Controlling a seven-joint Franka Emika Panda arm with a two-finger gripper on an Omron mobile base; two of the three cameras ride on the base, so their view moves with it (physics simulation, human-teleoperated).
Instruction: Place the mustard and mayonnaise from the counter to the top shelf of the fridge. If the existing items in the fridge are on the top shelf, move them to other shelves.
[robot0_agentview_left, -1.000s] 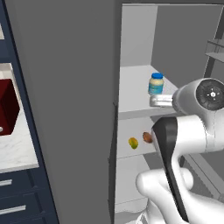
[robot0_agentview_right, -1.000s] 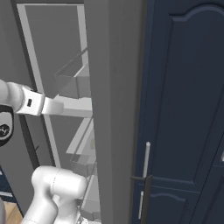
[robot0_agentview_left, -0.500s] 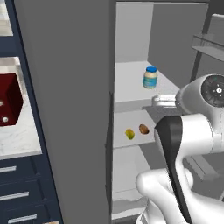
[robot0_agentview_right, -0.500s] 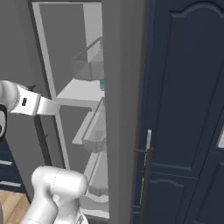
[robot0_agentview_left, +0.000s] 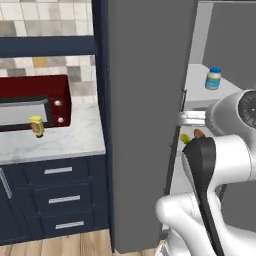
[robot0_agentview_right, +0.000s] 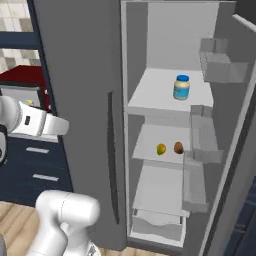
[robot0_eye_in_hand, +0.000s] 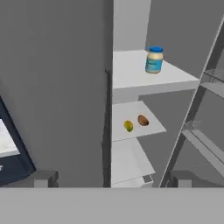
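On the top shelf (robot0_agentview_right: 155, 92) of the fridge (robot0_agentview_right: 80, 75), whose interior stands exposed, the mayonnaise (robot0_agentview_right: 181, 87) stands upright toward the right side of the board, blue lid up. One shelf (robot0_agentview_right: 155, 145) down, the two existing items lie close together near the middle: the yellow-green lump (robot0_agentview_right: 161, 149) on the left and the orange-brown lump (robot0_agentview_right: 178, 147) just beside it on the right. Lower still is another bare shelf board with a drawer beneath it. Door bins hang on the open door at the right of the right base view. Far to the left, the mustard (robot0_agentview_left: 36, 125) stands on the counter (robot0_agentview_left: 60, 142), right in front of a dark red microwave (robot0_agentview_left: 35, 102), above navy drawers (robot0_agentview_left: 57, 192) with silver handles. The gripper (robot0_eye_in_hand: 111, 178) hangs back from the fridge opening with its two dark finger tips (robot0_eye_in_hand: 43, 178) set wide apart and nothing between them; the mayonnaise and both lumps lie well beyond them.
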